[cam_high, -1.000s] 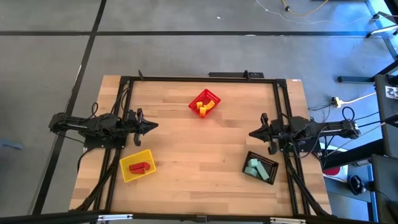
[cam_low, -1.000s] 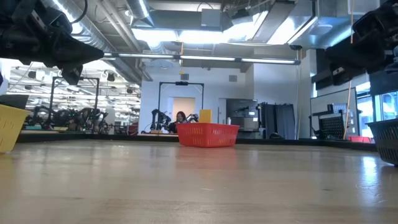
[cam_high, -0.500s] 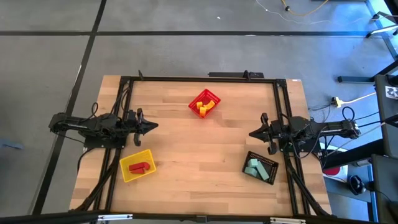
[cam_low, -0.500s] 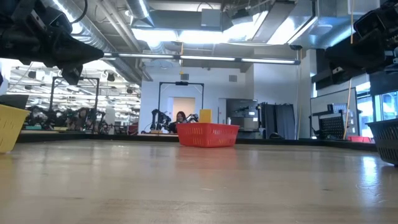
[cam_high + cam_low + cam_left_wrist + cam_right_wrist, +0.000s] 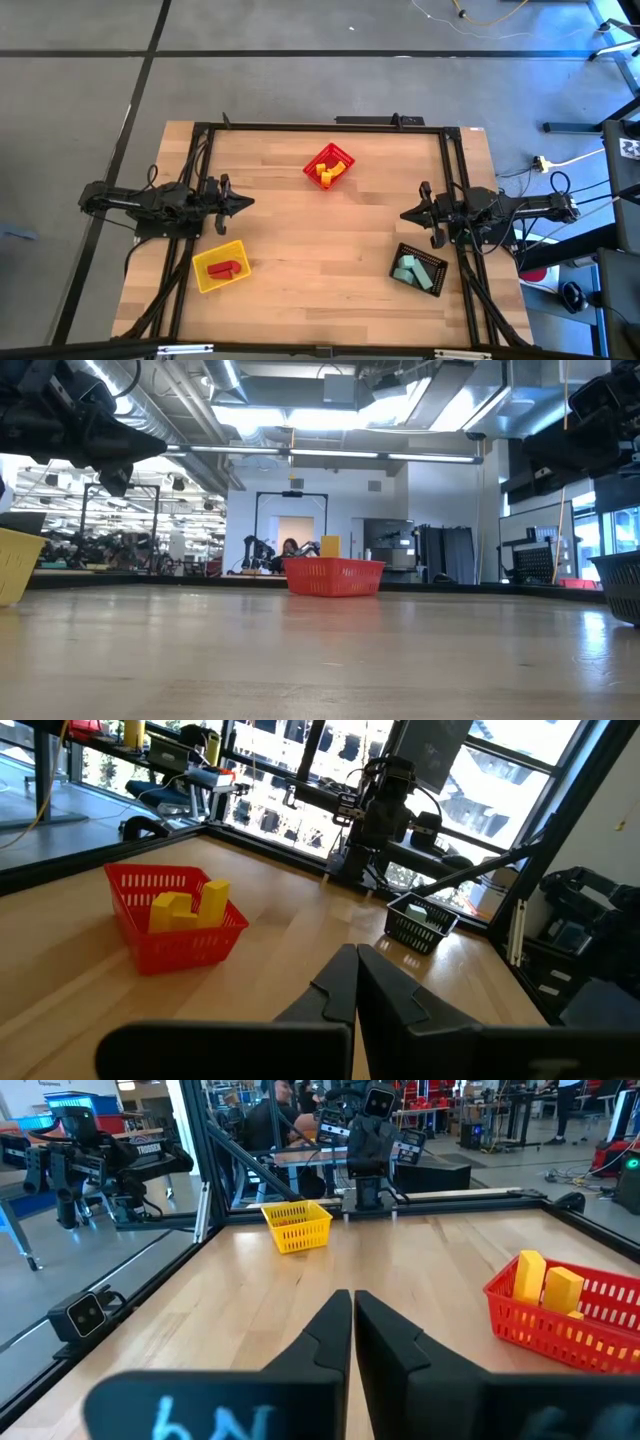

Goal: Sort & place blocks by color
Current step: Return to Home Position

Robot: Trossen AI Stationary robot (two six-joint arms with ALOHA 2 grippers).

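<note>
Evidently done: shows the left gripper [image 5: 245, 203] pinched flat together on nothing, parked over the left side of the table [image 5: 300, 240] with its tip aimed inward. Mirrors it with the right gripper [image 5: 406, 213], likewise pressed closed and empty, over the right side. Registers no shift in either arm, nor in anything on the tabletop, across the last second. Reads as a finished sort, with both arms already at rest. Puts the yellow blocks [image 5: 326, 174] in the red bin [image 5: 340, 152] at the far middle, the red blocks [image 5: 224, 268] in the yellow bin [image 5: 205, 283] just beside the left arm, and the mint blocks [image 5: 410, 270] in the black bin [image 5: 437, 263] just beside the right arm. Keeps one colour to a bin, though never a matching one. Pairs chunky, smooth-faced solid pieces with slotted, lattice-walled plastic baskets, all on pale, banded wood planking framed by dark rails [image 5: 320, 127].
</note>
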